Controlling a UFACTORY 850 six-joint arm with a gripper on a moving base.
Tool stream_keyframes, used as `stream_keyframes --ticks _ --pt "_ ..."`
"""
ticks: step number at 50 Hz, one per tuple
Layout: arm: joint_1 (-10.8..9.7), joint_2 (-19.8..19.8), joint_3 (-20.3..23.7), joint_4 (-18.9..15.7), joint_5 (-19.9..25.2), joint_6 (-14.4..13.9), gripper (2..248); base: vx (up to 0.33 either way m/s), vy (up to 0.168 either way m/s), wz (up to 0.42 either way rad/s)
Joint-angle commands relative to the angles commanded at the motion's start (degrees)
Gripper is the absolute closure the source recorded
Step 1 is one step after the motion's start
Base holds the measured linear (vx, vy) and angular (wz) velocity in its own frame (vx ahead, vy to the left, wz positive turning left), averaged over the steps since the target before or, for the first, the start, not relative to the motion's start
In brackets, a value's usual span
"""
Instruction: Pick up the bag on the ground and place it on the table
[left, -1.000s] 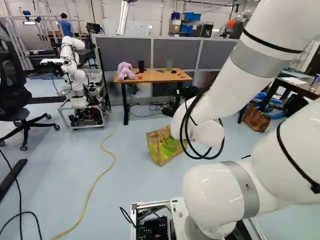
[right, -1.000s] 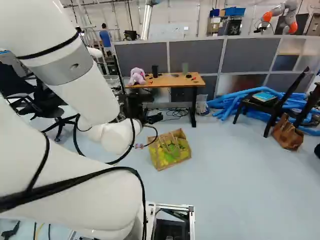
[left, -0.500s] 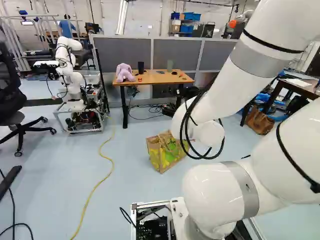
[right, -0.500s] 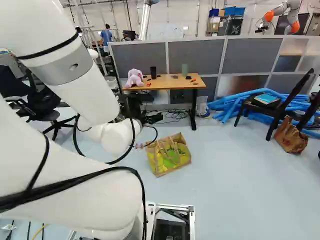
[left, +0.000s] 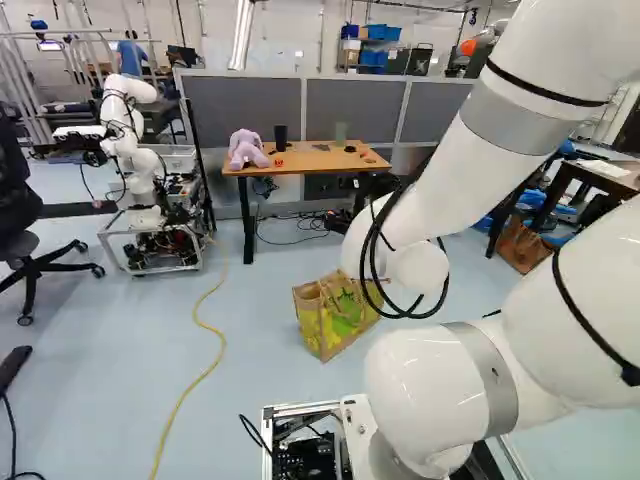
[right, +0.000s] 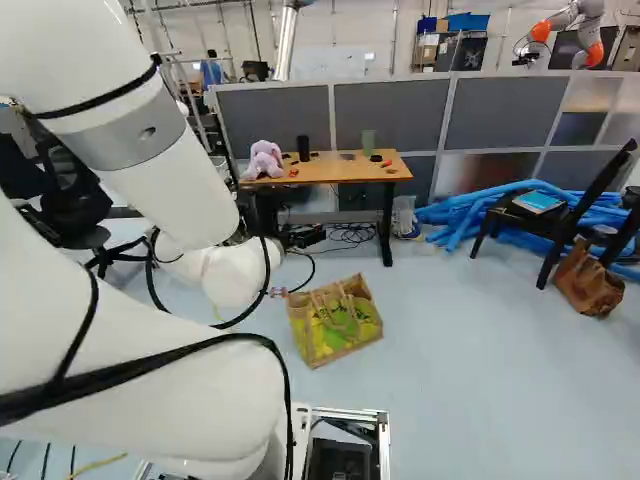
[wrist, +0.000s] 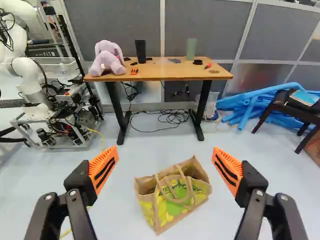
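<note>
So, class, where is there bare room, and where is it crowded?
Bare: the front middle of the table, between the orange item and brown disc; the floor between the bag and black chair. Crowded: the table's end with the plush toy, and underneath, where black cables tangle.

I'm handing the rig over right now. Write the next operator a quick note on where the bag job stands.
Gripper: open, holding nothing, fingers spread wide.
Bag: upright on the floor ahead of the gripper, in line with the gap between its fingers, handles up.
Table: beyond the bag; a purple plush toy and a black cylinder are among the things on it.
Done: neither pick nor place.
Left: approach, grip the bag, lift it, set it on the table.
</note>
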Motion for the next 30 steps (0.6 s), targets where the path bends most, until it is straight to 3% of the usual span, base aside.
stream_keyframes --ticks 30 --pt "0.00 0.00 0.00 0.00 0.00 0.00 3 0.138 0.001 -0.011"
